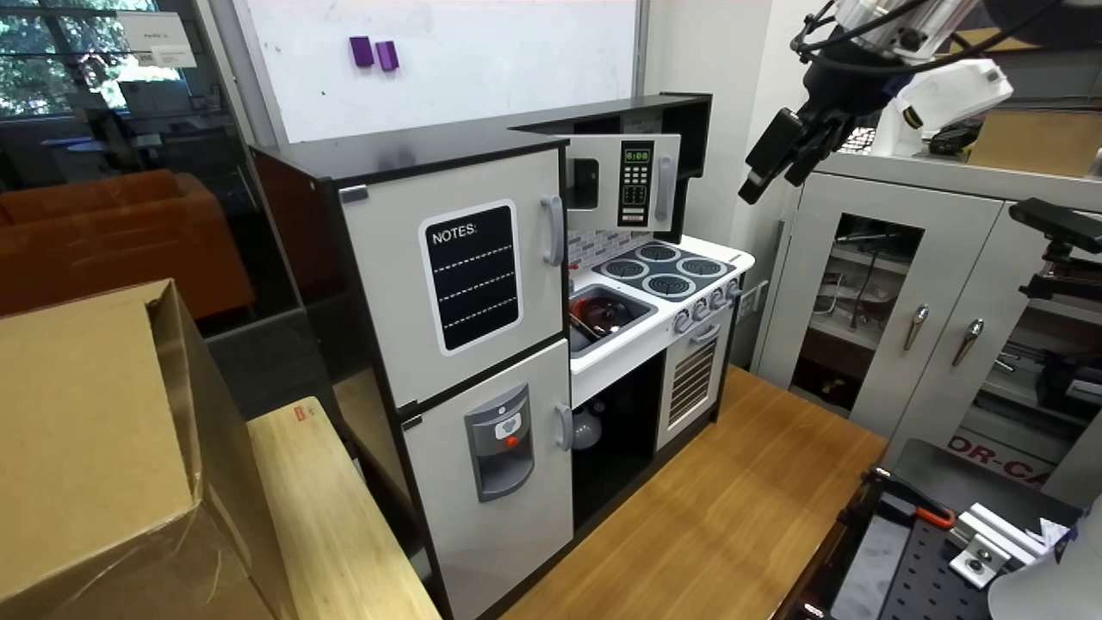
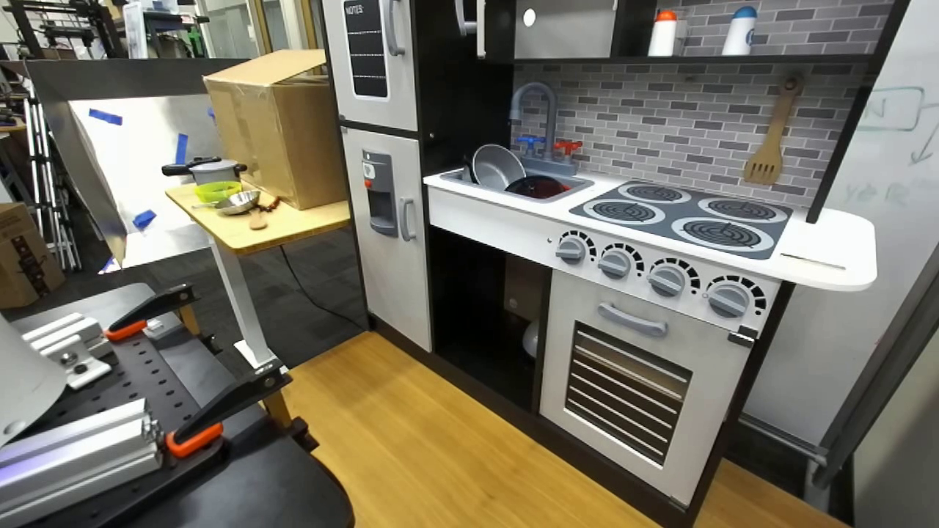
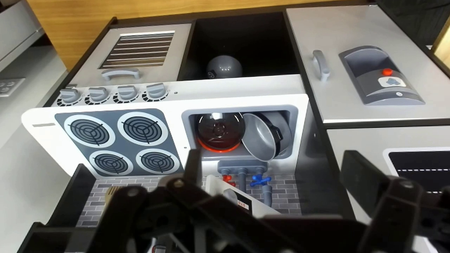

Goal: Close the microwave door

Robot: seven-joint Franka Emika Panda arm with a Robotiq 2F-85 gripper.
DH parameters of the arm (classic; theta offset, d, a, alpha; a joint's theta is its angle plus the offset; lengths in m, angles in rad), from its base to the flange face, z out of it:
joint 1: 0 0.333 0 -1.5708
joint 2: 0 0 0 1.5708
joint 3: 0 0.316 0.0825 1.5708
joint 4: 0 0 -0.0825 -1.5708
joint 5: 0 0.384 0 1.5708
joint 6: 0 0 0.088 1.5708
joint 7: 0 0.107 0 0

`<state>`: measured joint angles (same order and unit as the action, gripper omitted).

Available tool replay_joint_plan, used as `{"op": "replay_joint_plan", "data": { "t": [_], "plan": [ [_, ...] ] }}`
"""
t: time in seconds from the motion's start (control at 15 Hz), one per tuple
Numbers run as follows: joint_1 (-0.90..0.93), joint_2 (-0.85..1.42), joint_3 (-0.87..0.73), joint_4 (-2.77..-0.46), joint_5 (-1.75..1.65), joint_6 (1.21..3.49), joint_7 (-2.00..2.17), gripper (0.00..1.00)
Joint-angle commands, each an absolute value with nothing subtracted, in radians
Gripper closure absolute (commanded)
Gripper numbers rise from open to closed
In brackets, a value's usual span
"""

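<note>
While the microwave door (image 1: 609, 182) juts out, the gripper (image 3: 275, 168) (empty) hovers agape.

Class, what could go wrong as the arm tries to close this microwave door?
The microwave door stands open; the spread gripper might snag its handle instead of pushing it shut.
Reaching for the door's outer face, the gripper could bump the toy fridge beside it.
A hard push might topple the orange-capped bottle on the shelf.
</note>
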<state>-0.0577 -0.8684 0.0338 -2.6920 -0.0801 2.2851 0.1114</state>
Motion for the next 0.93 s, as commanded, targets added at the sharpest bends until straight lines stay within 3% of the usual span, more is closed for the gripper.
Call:
{"op": "replay_joint_plan", "data": {
  "t": [0.0,0.27,0.87],
  "plan": [
    [-0.061,-0.868,0.036,-2.690,-0.077,2.283,0.108,0.00],
    [-0.062,-0.857,0.035,-2.679,-0.073,2.278,0.113,0.00],
    [0.028,-0.843,-0.054,-2.733,0.072,2.598,0.048,0.00]
  ]
}}
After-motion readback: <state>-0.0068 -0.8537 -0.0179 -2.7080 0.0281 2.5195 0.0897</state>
